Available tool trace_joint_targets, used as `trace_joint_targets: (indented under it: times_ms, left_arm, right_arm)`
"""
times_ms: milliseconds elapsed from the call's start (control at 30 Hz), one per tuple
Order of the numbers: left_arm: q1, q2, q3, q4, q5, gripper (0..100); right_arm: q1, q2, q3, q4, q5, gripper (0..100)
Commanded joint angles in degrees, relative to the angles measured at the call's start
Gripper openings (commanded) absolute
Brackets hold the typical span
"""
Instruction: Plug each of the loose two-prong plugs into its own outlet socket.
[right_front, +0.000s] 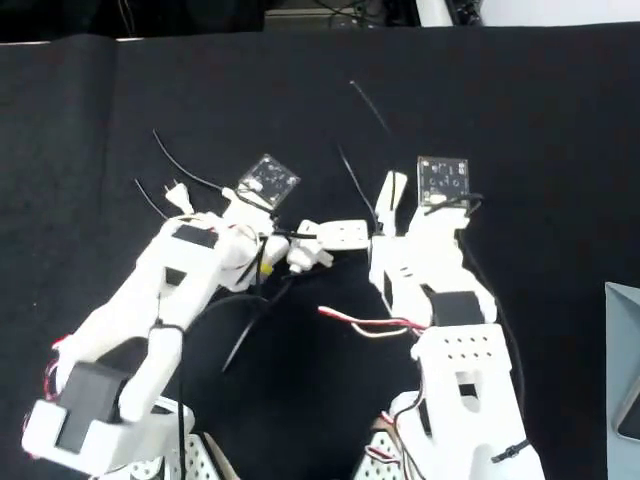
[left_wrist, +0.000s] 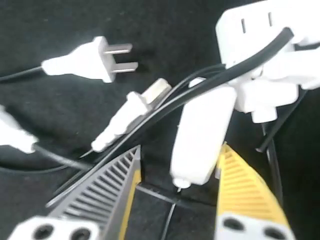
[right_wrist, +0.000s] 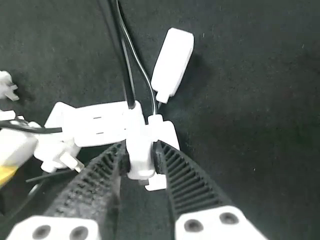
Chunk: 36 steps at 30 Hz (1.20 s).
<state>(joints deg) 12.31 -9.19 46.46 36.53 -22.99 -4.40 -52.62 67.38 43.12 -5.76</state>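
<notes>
loose white plug (left_wrist: 87, 61), white outlet block (left_wrist: 250, 25)

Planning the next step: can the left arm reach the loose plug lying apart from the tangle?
Probably yes. The plug lies free on the cloth, nothing over it, ahead of the open left fingers. A white block and a black cable lie nearer and might snag.

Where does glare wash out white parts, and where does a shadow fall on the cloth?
High view: the white arms glare against the black cloth. Left wrist view: the outlet block is washed out. Right wrist view: the loose plug casts a soft shadow; the gripped plug in the right hand glares.
</notes>
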Motion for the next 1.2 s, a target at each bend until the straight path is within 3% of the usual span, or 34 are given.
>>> trace_joint_targets:
  times_ms: [0, 200, 367, 833, 1167]
  left_arm:
    - [1.63, 1.58, -3.65, -1.58, 0.00, 20]
    - [3.91, 1.58, -4.09, -1.32, 0.00, 2]
    - [3.56, -5.36, -3.38, -0.35, 0.09, 3]
    - [4.00, -39.21, -6.20, 19.16, 6.24, 3]
    - [4.09, -45.36, -5.32, 36.40, 8.00, 3]
  right_arm:
    - [0.70, -1.19, -0.48, -0.97, -0.53, 1.1]
    - [0.70, -1.19, -0.48, -0.88, -0.53, 1.1]
    - [0.70, -1.19, 0.04, -0.97, -0.53, 1.1]
    - [0.70, -1.19, 0.04, -0.79, -0.53, 1.1]
    - [0.79, -1.19, 0.13, -0.79, -0.53, 1.1]
